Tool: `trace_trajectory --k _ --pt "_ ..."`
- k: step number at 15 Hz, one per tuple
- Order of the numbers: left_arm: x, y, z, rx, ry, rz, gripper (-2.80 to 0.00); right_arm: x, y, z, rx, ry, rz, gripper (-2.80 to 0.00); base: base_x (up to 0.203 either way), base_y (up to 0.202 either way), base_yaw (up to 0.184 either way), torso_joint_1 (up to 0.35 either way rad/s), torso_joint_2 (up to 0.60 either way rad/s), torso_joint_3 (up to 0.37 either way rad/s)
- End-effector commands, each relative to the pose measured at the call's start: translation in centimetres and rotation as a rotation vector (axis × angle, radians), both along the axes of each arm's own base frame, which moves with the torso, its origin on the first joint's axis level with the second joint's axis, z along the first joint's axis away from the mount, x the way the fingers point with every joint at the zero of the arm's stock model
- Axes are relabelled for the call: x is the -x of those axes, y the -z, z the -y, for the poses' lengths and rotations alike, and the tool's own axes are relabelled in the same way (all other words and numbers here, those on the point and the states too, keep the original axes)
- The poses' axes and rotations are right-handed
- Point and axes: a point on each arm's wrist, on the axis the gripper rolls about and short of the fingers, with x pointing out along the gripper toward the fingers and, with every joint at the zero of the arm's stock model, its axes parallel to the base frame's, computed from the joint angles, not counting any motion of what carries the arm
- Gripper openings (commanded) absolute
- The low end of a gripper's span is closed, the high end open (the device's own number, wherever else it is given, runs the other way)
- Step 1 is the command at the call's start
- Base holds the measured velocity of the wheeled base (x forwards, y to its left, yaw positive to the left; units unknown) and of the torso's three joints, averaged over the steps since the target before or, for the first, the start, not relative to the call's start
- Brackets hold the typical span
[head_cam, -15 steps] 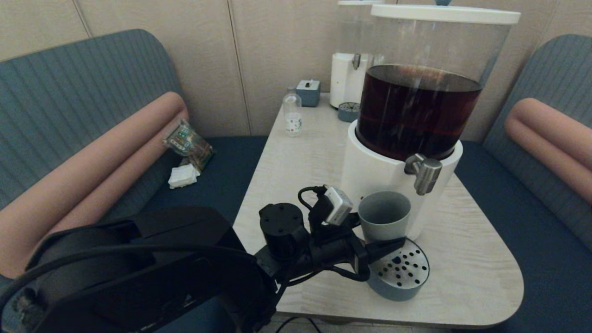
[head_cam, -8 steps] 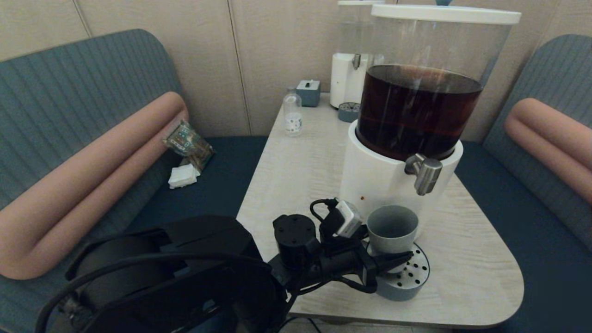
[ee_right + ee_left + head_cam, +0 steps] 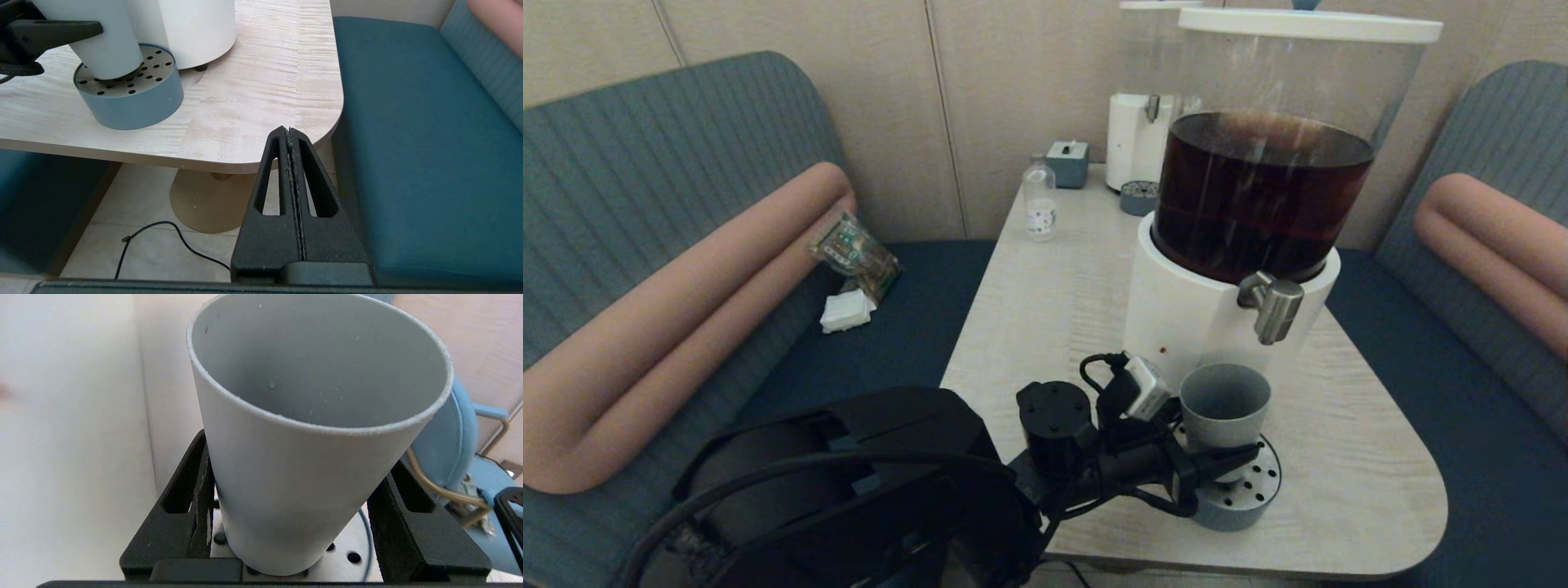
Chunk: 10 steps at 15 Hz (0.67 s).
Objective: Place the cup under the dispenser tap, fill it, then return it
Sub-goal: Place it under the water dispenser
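Lowered since a second ago, the cup (image 3: 1223, 406) pinched in my left end effector (image 3: 1217, 445) now rests on the drip tray (image 3: 1241, 498), below the dispenser tap (image 3: 1272, 306).

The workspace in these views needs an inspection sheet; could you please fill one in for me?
Surface: light wood-grain table with rounded corners.
Job's things: grey-blue cup, empty, upright, its base on the drip tray; dispenser tap above and slightly right of it.
Clutter: small clear bottle, tissue box, second dispenser at the far end.
Grippers: left gripper closed on the cup; right gripper shut, parked below the table edge.
Cables: black cable on the floor.
Surroundings: teal bench seats; snack packet and napkins on the left one.
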Motion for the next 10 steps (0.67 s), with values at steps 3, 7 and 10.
trace_trajectory --k 3,7,10 --pt "-0.4 0.6 0.4 0.007 0.003 0.006 -2.8 0.0 0.0 0.0 0.0 -0.001 0.003 -2.8 0.0 0.0 0.0 0.0 0.0 0.0" --pt "-0.7 1.2 0.8 0.009 -0.013 0.0 -2.8 0.0 0.0 0.0 0.0 0.0 0.002 -2.8 0.0 0.0 0.0 0.0 0.0 0.0" --pt "-0.7 1.6 1.0 0.006 -0.01 -0.001 -2.8 0.0 0.0 0.0 0.0 -0.001 0.003 -2.8 0.0 0.0 0.0 0.0 0.0 0.0"
